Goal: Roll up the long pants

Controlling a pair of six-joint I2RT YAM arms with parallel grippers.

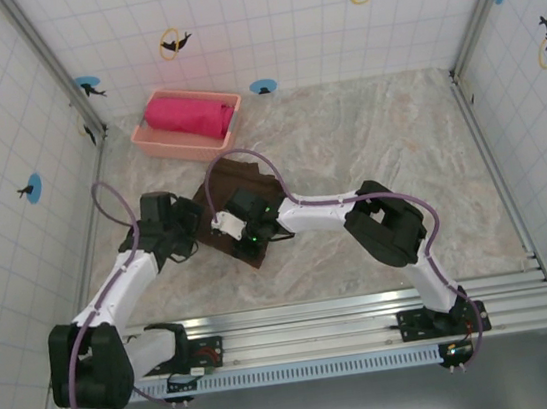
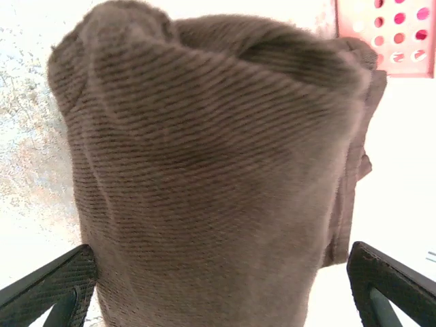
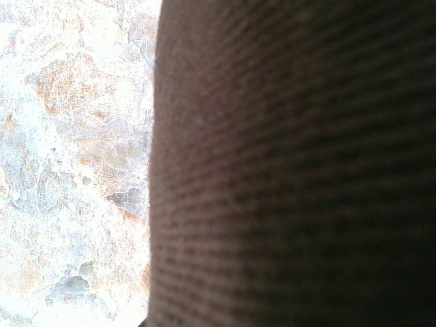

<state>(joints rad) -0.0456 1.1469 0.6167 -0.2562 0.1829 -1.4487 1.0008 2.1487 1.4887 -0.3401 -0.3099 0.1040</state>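
Observation:
The long pants [image 1: 243, 180] are a dark brown ribbed bundle left of the table's centre, partly under both wrists. In the left wrist view they stand as a thick roll [image 2: 204, 170] between my left gripper's black fingers [image 2: 48, 289], which are spread wide on either side of it. My left gripper [image 1: 194, 227] is open at the bundle's left edge. My right gripper [image 1: 234, 228] sits on the bundle's near part. Brown fabric [image 3: 293, 170] lies right against the right wrist camera and hides its fingers.
A pink basket [image 1: 160, 144] holding a bright pink rolled cloth [image 1: 189, 115] stands at the back left, just beyond the pants; its perforated wall [image 2: 388, 37] shows past the roll. Tiled walls enclose the marble table. A metal rail [image 1: 368, 308] runs along the near edge.

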